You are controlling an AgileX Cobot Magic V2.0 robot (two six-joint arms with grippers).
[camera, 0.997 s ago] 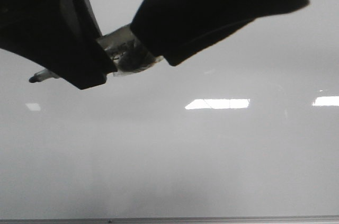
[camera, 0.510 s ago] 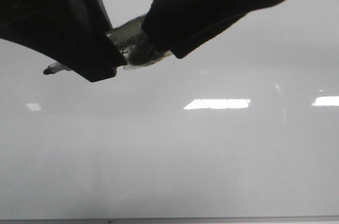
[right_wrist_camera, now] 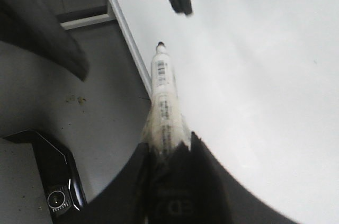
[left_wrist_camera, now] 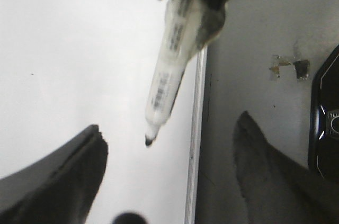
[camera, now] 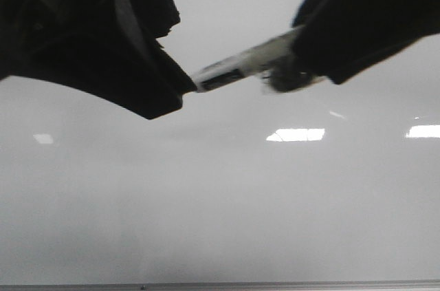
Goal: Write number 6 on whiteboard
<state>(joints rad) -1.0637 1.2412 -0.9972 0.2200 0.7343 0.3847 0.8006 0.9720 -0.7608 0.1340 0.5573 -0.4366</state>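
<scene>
Front view shows a marker (camera: 237, 67) slanting between two dark arms above the whiteboard (camera: 220, 208), its nib hidden behind the left one and no 6 drawn yet. Left wrist view shows the left fingers (left_wrist_camera: 169, 181) spread wide and empty, the uncapped nib pointing toward the gap between them over the board's edge. Right wrist view shows the right fingers (right_wrist_camera: 167, 152) clamped around the marker's taped rear end, its long axis running away from them toward the board's frame, so the right arm seems the one to write.
</scene>
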